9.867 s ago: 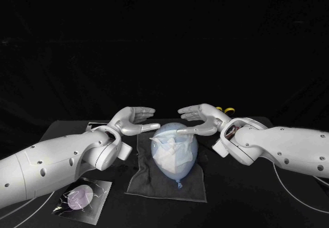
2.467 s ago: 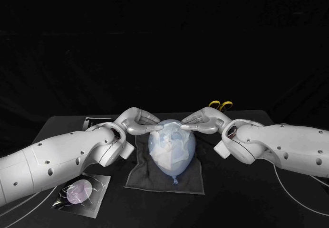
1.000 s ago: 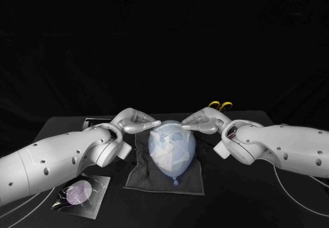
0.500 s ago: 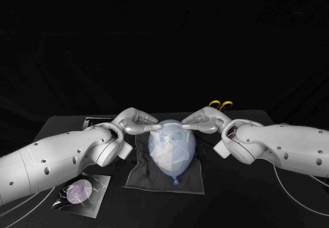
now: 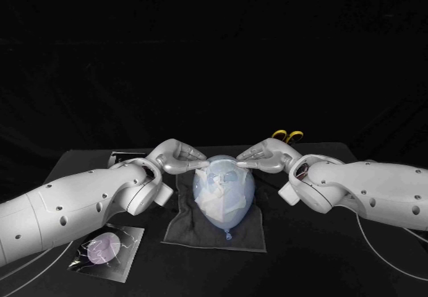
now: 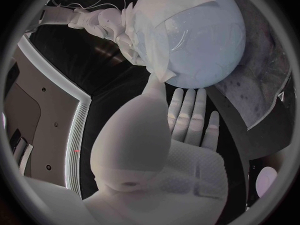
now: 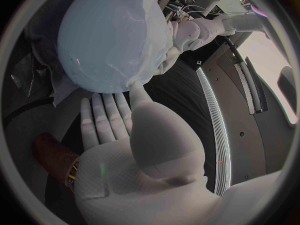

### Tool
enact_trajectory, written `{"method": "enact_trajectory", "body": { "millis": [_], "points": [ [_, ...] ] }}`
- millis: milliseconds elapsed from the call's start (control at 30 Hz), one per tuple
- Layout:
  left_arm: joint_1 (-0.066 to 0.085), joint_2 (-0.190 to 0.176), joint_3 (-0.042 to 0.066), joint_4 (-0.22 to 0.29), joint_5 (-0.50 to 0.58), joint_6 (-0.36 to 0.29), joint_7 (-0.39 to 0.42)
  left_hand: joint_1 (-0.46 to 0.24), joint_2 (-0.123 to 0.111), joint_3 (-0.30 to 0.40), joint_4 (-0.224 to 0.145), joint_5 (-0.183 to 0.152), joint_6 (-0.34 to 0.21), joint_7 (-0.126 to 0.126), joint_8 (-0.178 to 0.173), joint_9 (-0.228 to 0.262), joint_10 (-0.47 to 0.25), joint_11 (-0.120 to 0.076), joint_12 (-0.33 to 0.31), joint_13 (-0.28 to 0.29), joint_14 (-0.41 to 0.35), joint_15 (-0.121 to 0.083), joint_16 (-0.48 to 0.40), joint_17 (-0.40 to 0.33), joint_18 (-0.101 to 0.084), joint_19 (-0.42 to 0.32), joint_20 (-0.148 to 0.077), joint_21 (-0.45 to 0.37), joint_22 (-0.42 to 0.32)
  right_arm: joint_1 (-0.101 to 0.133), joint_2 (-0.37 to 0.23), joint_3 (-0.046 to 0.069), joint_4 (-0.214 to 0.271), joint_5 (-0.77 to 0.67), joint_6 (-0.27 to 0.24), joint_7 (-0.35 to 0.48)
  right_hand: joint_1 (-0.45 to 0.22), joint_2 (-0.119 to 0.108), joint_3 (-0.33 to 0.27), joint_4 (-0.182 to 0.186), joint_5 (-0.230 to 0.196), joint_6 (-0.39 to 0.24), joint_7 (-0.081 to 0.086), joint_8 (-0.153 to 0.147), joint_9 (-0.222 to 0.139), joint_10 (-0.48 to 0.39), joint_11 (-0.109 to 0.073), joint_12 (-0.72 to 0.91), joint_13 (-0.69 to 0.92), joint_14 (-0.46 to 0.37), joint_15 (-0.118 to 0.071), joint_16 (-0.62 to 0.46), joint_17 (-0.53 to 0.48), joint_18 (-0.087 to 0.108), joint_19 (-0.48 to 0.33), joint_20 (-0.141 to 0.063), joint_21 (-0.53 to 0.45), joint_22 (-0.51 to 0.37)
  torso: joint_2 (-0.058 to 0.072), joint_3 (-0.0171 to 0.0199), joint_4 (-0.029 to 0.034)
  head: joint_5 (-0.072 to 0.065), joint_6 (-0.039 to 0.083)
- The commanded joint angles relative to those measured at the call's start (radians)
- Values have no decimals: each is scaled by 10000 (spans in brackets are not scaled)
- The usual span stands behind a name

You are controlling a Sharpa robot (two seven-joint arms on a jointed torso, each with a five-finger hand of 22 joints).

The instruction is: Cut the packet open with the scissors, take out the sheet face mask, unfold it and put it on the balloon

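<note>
White sheet mask over balloon | left thumb, right thumb pressing top edge

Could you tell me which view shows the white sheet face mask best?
The head view: the white sheet face mask lies full-length along the pale blue balloon. Each wrist view gives one side edge.

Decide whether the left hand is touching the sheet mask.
Touching. The left wrist view shows the left hand pressing its thumb tip against the sheet mask.
</note>
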Motion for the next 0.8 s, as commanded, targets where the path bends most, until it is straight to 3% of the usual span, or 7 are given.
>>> {"method": "enact_trajectory", "body": {
  "millis": [33, 200, 433, 567, 700, 733, 800],
  "points": [
    [3, 33, 9, -4, -10, -95, 39, 197, 59, 103, -23, -14, 106, -68, 95, 23, 170, -57, 88, 15, 135, -23, 70, 33, -68, 205, -10, 75, 27, -32, 22, -24, 30, -73, 201, -46, -96, 17, -10, 43, -42, 12, 424, 40, 2, 57, -10, -9, 16, -60, 12, 24, -3, 107, 76, 7, 25, -10, -4, 2, -3, 16, -17],
    [3, 49, 9, -46, 2, -309, 102, 845, 458, 571, -50, -5, 651, -405, 392, 108, 744, -339, 198, 13, 551, -253, 264, 180, -2, 1255, -35, 407, 166, -32, 22, -24, 37, -70, 206, -45, -105, 0, -16, 42, -42, 15, 423, 44, 3, 61, -10, -8, 16, -51, 12, 25, -2, 107, 83, 7, 26, -10, 5, -1, 0, 12, -28],
    [3, 66, 9, -106, 94, -695, 224, 1197, 617, 1293, 102, -3, 1171, -597, 647, 206, 1410, -559, 99, -30, 1031, -460, 427, 383, 222, 2859, -73, 944, 369, -32, 22, -24, 35, -70, 201, -45, -105, 0, -16, 42, -42, 15, 423, 44, 3, 61, -10, -8, 16, -51, 12, 25, -2, 107, 83, 7, 26, -10, 0, -3, 6, 13, -49],
    [3, 35, 9, -114, 375, -845, 377, 969, 727, 1927, 111, -3, 1183, -588, 685, 259, 1569, -558, -120, -45, 1112, -467, 371, 452, 349, 2992, -62, 977, 340, -32, 21, -24, 31, -70, 194, -40, -105, 0, -16, 42, -42, 15, 423, 44, 3, 61, -10, -8, 16, -51, 12, 25, -2, 107, 83, 7, 26, -10, -1, -7, 7, 4, -30],
    [2, -73, 12, -63, 835, -677, 628, -283, 446, 2133, 135, -30, 703, -299, 402, 177, 1036, -285, -216, -51, 676, -237, 9, 403, 113, 1644, -30, 477, 78, -32, 19, -24, 24, -69, 179, -33, -108, -12, -18, 38, -41, 19, 421, 49, 3, 67, -12, -7, 17, -49, 11, 26, -2, 108, 79, 7, 24, -14, 1, -9, 10, 11, 3],
    [1, -115, 13, -36, 908, -553, 659, -1129, 138, 1732, 117, -4, 434, -89, 218, 99, 757, -112, -229, -57, 408, -102, -160, 349, -2, 1056, -25, 282, -6, -32, 19, -24, 21, -69, 177, -31, -108, -12, -18, 38, -41, 19, 421, 49, 3, 67, -12, -7, 17, -49, 11, 26, -2, 108, 79, 7, 24, -14, 2, -9, 10, 12, 5],
    [1, -185, 13, 19, 926, -345, 649, -2071, -303, 1059, 143, -11, 196, 82, 54, 37, 320, 36, -204, -46, 16, 60, -384, 259, -99, 83, -9, -37, -111, -32, 17, -24, 16, -68, 174, -29, -108, -12, -18, 38, -41, 19, 421, 49, 3, 67, -12, -7, 17, -49, 11, 26, -2, 108, 79, 7, 24, -14, 2, -9, 12, 17, -2]
  ]
}}
